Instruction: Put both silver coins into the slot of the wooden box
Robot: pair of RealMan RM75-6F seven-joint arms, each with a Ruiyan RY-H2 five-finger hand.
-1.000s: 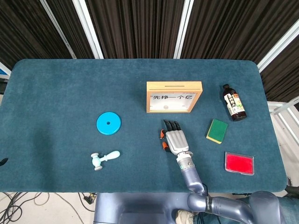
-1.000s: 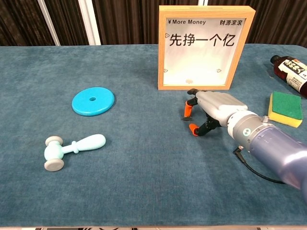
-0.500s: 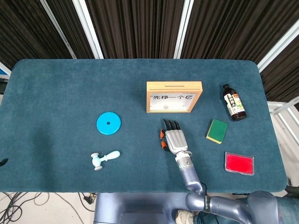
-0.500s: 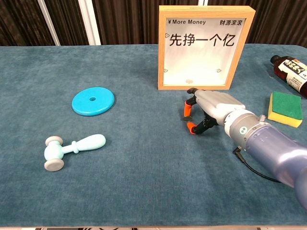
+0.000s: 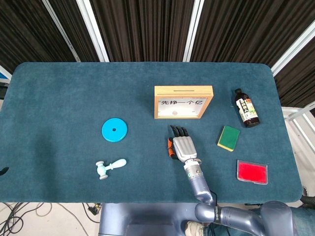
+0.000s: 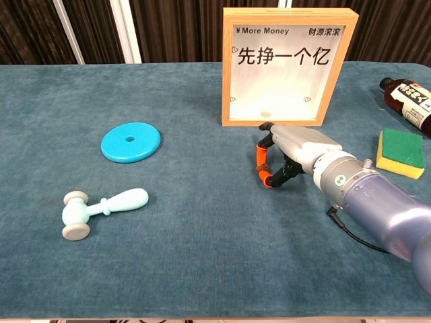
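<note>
On the teal cloth-covered table (image 5: pixel 59 93), starting at the left, a pale blue toy hammer (image 5: pixel 110 167) lies on its side at about 8 o'clock from the table's middle, its head toward the left; the chest view shows it too (image 6: pixel 101 206). Just up from it, at roughly 1 o'clock of the hammer, sits a flat blue disc (image 5: pixel 114 130) with a small centre hole.

Further right, near the table's middle, the wooden box (image 5: pixel 183 102) stands upright with its glass front facing the robot and its slot along the top edge. One silver coin (image 6: pixel 266 113) rests inside at the bottom, behind the glass; I cannot make out any other coin on the cloth.

The right hand (image 5: pixel 183 145) lies palm down at 6 o'clock of the box, near its front and apart from it. In the chest view the right hand (image 6: pixel 294 147) has its fingers (image 6: pixel 267 164) curled downward, orange tips close together near the cloth. Whether anything is pinched between them cannot be told. Of the left hand only a dark fingertip shows, at the head view's left edge.

At 3 o'clock of the hand lies a green and yellow sponge (image 5: pixel 228 138). At 1 o'clock of the sponge a dark sauce bottle (image 5: pixel 245 108) lies flat. A red rectangular pad (image 5: pixel 252 172) sits at 5 o'clock of the sponge, near the table's front right.
</note>
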